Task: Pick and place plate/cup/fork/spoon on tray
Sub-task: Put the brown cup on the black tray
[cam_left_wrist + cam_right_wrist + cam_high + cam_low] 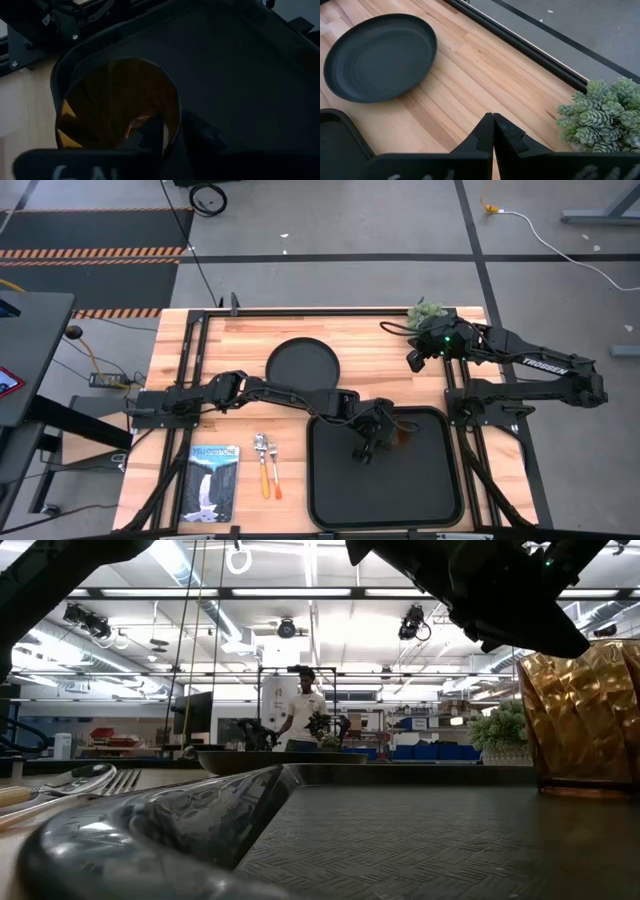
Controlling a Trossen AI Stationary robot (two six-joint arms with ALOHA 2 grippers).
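- While the left gripper [372,442] hangs over the tray [385,500] at lower centre, whether it clamps the cup [402,436] is unclear.
- Right gripper [493,131], fingers together, hovers upper right above the tabletop [360,335].

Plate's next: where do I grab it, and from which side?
Judging by its pose, grip the plate at its low raised rim, coming from above, one of the fingers inside and one outside. It lies flat on bare wood, so nothing else offers purchase.
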